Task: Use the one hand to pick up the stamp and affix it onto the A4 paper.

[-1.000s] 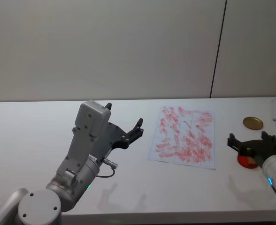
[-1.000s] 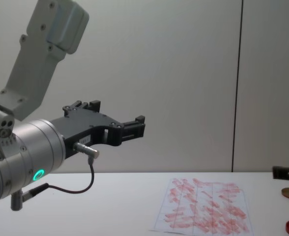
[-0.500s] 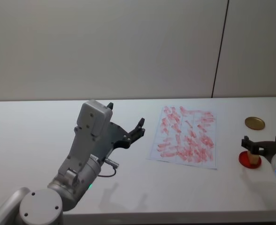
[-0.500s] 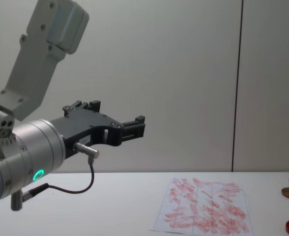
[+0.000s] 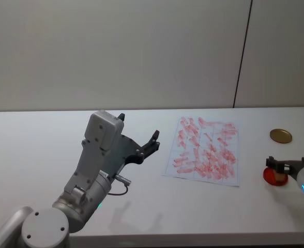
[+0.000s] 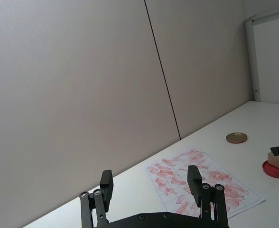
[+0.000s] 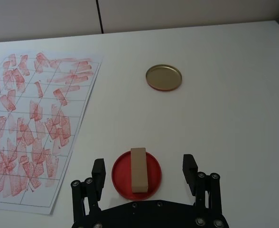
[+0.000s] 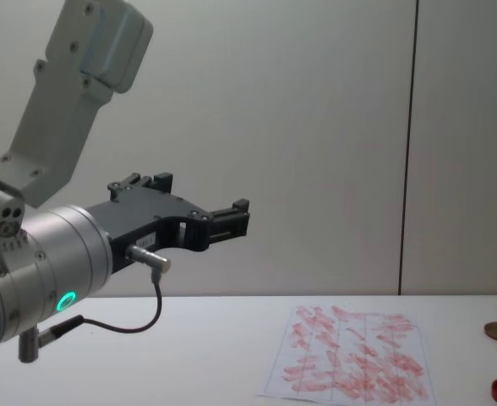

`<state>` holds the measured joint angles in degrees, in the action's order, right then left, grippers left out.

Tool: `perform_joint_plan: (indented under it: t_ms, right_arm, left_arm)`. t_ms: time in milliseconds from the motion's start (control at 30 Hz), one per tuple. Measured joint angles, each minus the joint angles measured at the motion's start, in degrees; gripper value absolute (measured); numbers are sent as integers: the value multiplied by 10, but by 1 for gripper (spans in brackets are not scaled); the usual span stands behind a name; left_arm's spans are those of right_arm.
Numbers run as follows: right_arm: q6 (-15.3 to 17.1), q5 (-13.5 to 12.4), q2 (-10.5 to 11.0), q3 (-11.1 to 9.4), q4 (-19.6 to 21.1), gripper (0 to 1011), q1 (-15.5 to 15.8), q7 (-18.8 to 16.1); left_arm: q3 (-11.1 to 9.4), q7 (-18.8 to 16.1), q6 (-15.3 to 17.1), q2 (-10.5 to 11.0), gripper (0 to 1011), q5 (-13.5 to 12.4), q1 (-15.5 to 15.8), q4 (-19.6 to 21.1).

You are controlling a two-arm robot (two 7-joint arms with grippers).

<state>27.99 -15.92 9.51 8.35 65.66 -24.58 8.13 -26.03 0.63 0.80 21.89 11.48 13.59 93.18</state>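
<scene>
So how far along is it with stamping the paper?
Nothing is done yet: the stamp lies on the red disc, ungripped. In hand: the right gripper is open, lined up on the stamp. Left: close, lift, carry it to the A4 paper and press. The left gripper is parked open above the left of the table.

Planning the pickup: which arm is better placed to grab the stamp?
Right. The right gripper hovers by the stamp on the red disc, jaws open; the left gripper hangs raised to the left of the A4 paper.
</scene>
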Motion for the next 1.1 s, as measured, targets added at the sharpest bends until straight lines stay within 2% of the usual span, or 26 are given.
perform_joint_plan:
  t_ms: [300,367,567,633,733,800,867,900,933,1033,1100]
  right_arm:
    - [-12,10,-9,3,-78,1001,-38,-24]
    - [-13,10,-9,3,-83,984,-40,-26]
    - [-16,17,-15,7,-121,842,-58,-33]
    - [-16,20,-18,8,-138,756,-66,-34]
    - [-16,22,-20,9,-148,705,-71,-35]
    - [-16,24,-21,10,-157,617,-76,-35]
    - [-16,25,-22,10,-162,579,-79,-34]
    - [-16,26,-23,11,-167,517,-81,-34]
    - [-16,26,-23,11,-169,517,-82,-33]
    - [-16,28,-25,11,-176,396,-85,-31]
    - [-16,28,-25,11,-178,359,-86,-29]
  left_arm:
    - [0,0,0,0,993,0,0,0]
    - [0,0,0,0,993,0,0,0]
    - [0,0,0,0,993,0,0,0]
    - [0,0,0,0,993,0,0,0]
    - [0,0,0,0,993,0,0,0]
    - [0,0,0,0,993,0,0,0]
    - [0,0,0,0,993,0,0,0]
    - [0,0,0,0,993,0,0,0]
    - [0,0,0,0,993,0,0,0]
    - [0,0,0,0,993,0,0,0]
    - [0,0,0,0,993,0,0,0]
